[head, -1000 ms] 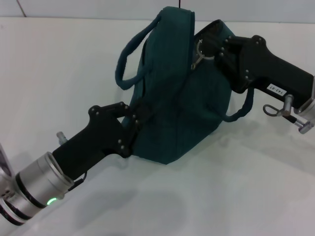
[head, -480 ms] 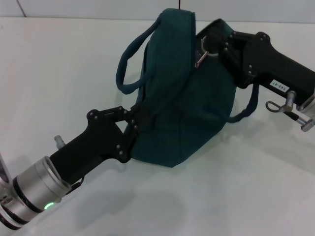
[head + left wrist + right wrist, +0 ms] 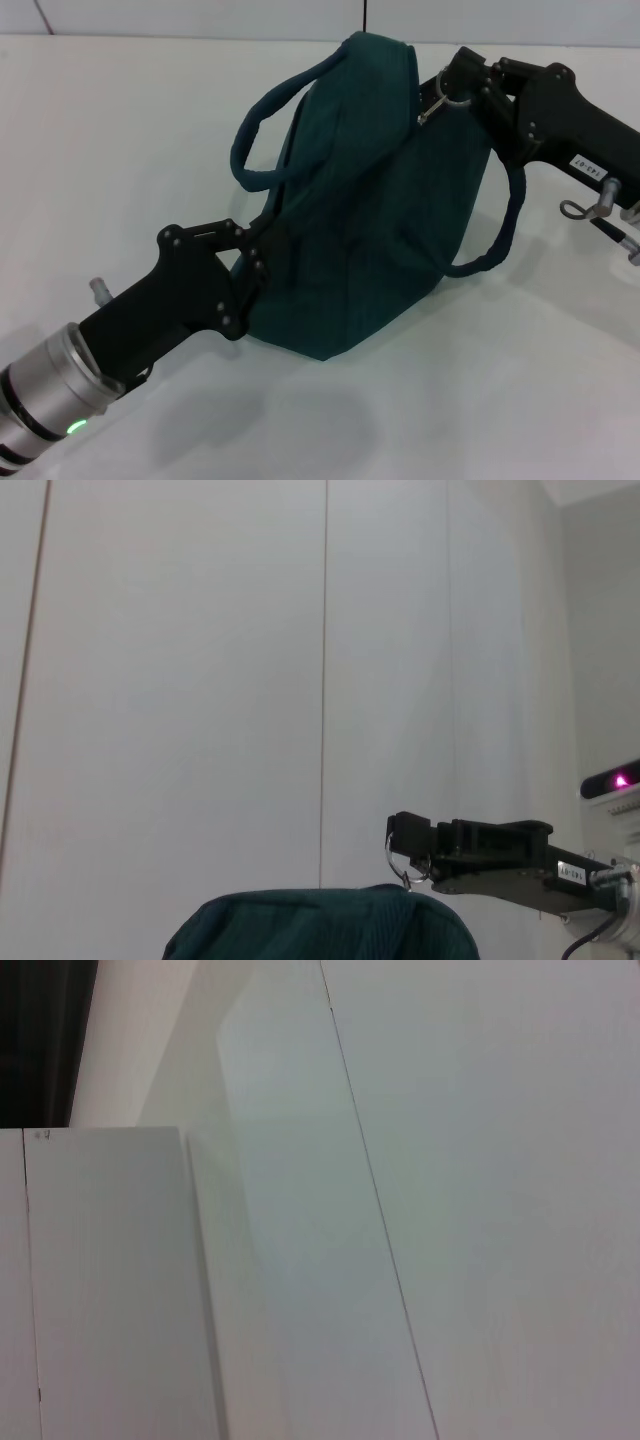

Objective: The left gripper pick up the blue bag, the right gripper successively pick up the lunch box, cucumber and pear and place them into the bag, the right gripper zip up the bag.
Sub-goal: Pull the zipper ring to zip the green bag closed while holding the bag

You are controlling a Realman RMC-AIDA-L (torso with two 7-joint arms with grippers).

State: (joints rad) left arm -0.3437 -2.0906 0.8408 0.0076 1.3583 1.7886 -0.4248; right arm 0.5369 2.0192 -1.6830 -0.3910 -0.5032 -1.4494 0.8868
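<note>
Fingers of the right gripper are pinching the ring zipper pull at the top far end of the large teal-blue fabric bag | left gripper is clamping the bag's near end above the white tabletop | zipper line is running between the two grippers.

The head view looks forward and down at the white surface, close above the blue bag and both arms. The left wrist view faces a pale wall, sharing the bag's top and the right claw. The right wrist view shows only wall panels.
</note>
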